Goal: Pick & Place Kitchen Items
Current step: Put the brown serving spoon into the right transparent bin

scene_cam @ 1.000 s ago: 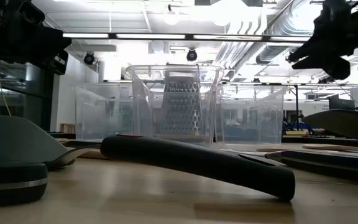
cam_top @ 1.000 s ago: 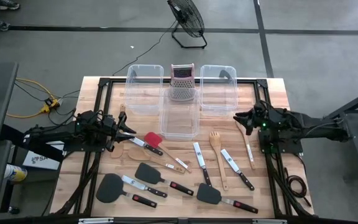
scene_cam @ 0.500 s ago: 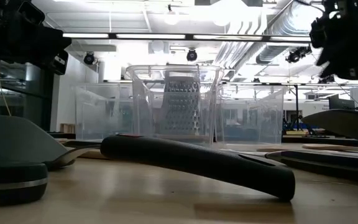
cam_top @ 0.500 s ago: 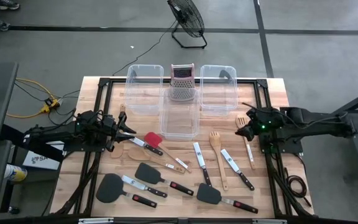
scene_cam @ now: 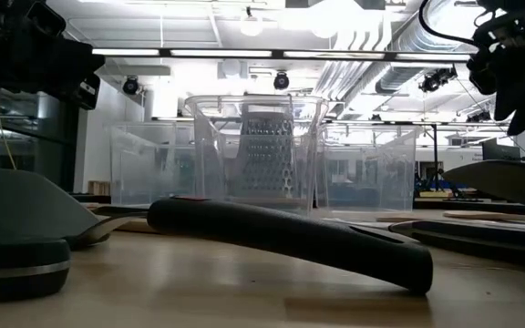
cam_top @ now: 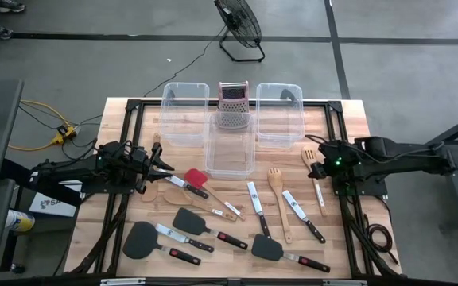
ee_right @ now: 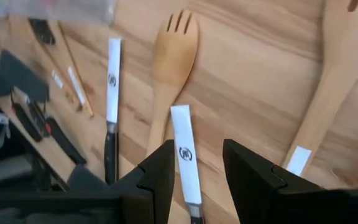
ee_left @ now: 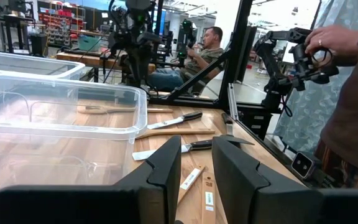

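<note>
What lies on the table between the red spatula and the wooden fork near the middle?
In the high view, one black-handled knife lies between the red spatula and the wooden fork; the rest is bare table.

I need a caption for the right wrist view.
Open right claw above white-bladed knife, beside pale wooden fork.
</note>
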